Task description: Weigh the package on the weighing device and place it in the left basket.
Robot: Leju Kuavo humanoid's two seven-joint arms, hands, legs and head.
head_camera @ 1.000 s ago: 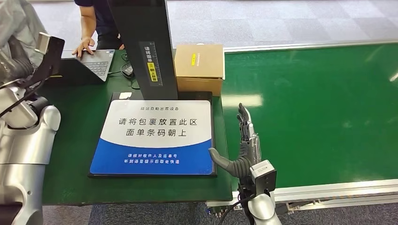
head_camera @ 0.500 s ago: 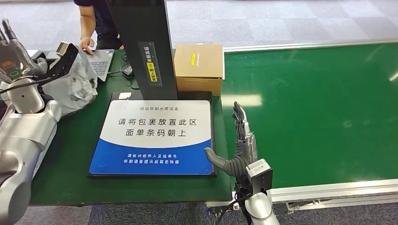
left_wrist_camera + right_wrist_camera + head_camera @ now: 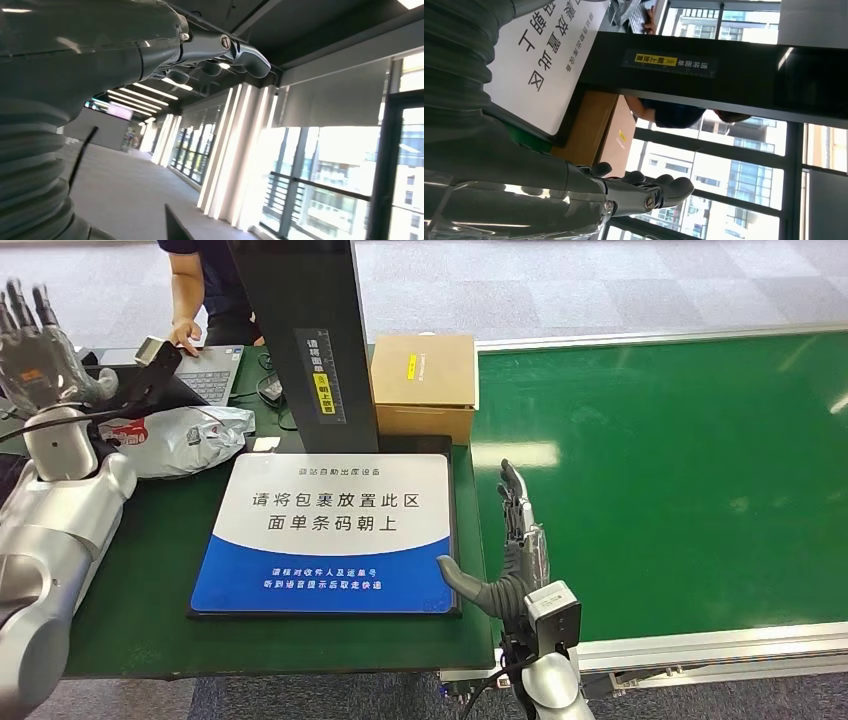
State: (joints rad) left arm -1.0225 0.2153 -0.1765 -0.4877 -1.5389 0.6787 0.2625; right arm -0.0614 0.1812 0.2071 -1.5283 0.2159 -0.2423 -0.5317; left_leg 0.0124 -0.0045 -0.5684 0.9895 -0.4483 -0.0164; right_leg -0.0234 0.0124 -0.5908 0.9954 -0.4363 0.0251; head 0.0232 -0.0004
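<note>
The green worktop [image 3: 160, 570] carries the weighing device [image 3: 330, 530], its dark column [image 3: 310, 330] rising at the back. A cardboard box [image 3: 424, 385] sits beside the column. The silver package [image 3: 185, 438] lies near the worktop's left edge, released. Left hand [image 3: 35, 345] is raised, fingers spread, empty; right hand [image 3: 510, 550] is flat, empty, at the front right corner.

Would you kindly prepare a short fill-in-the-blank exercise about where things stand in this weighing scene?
1. The silver package lies on the green table, to the ____ of the scale pad.
2. The left hand is raised with fingers spread, holding ____.
3. The cardboard box stands ____ the scale pad.
4. The right hand hovers over the conveyor's ____ belt.

Missing words: left; nothing; behind; green
</note>
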